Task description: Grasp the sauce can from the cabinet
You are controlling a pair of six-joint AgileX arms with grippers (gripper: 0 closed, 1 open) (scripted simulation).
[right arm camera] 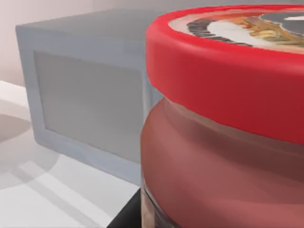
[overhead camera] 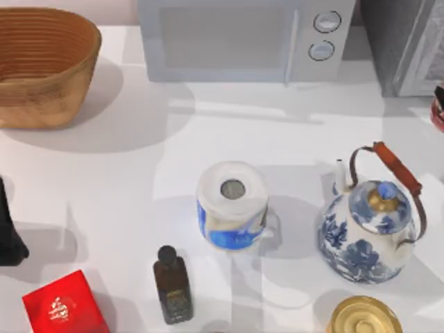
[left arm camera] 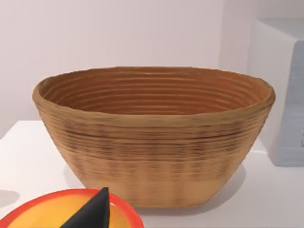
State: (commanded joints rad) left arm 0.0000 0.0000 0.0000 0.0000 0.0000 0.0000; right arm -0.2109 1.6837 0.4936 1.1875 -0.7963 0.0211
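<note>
- The sauce can (right arm camera: 223, 128) looms very close in the right wrist view: a red lid over a reddish-brown side, with a printed picture on the lid's top.
- A dark strip at the foot of the can in that view may be part of the right claw; I cannot tell whether that claw is spread or pinching the can.
- In the top view a sliver of red (overhead camera: 438, 114) shows at the right edge of the table (overhead camera: 139, 159), just in front of the cabinet (overhead camera: 406, 45), which stands in the far right corner.
- Behind the can, the right wrist view shows the microwave (right arm camera: 90, 104), a pale grey box with a framed door.
- The left arm sits at the table's left edge as a dark shape (overhead camera: 8, 232); a dark fingertip (left arm camera: 92, 213) shows in the left wrist view over an orange, red-rimmed disc (left arm camera: 71, 211), and whether the left claw is spread or pressed together I cannot tell.
- The woven basket (overhead camera: 45, 66) stands in the far left corner.
- A white paper roll in a blue-and-white wrapper (overhead camera: 232, 205), a blue-and-white teapot (overhead camera: 364, 232), a dark bottle (overhead camera: 173, 286), a red box (overhead camera: 64, 305) and a gold-lidded tin (overhead camera: 364, 316) stand nearer the front.
</note>
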